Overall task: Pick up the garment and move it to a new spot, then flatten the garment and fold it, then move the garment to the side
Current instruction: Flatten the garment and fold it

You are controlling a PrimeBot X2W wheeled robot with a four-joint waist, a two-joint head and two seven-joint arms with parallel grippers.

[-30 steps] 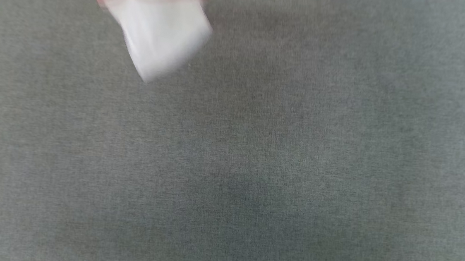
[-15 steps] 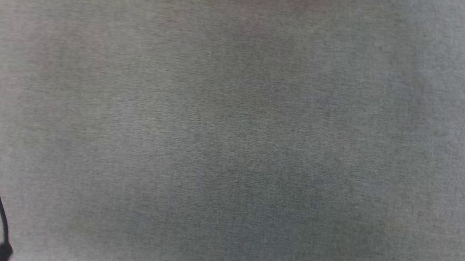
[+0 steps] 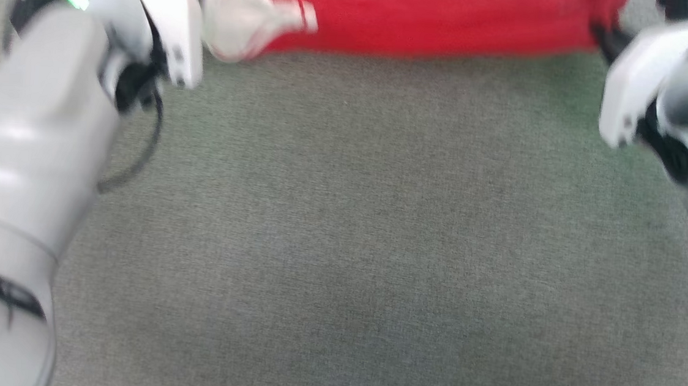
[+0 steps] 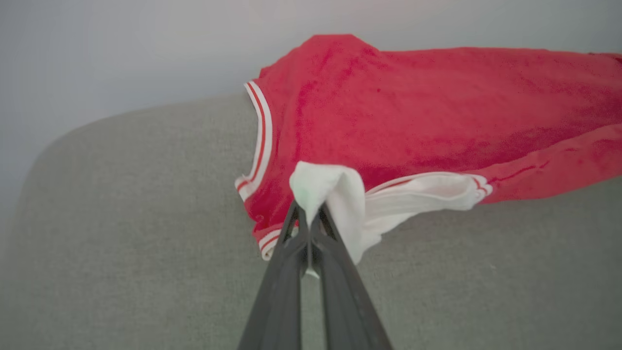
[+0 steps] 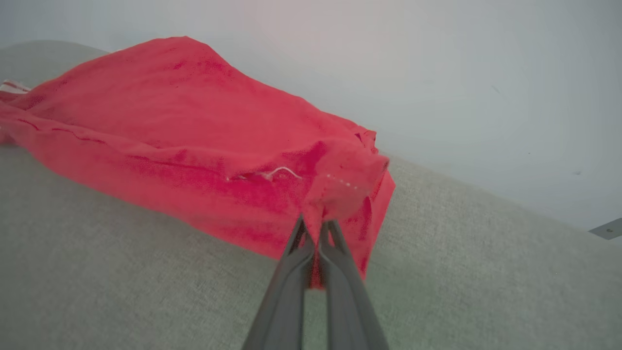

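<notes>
- Here, your left gripper [image 4: 307, 214] is pinched tight on the white sleeve [image 4: 340, 194] of the garment [image 4: 427, 112] — the fingers meet, with fabric folded over their tips.
- Your right gripper [image 5: 315, 224] is clamped just as tight on a red corner at the garment's other end.
- The garment stretches between the two, over the grey cloth surface [image 3: 339, 248] — along the top edge of your head view.
</notes>
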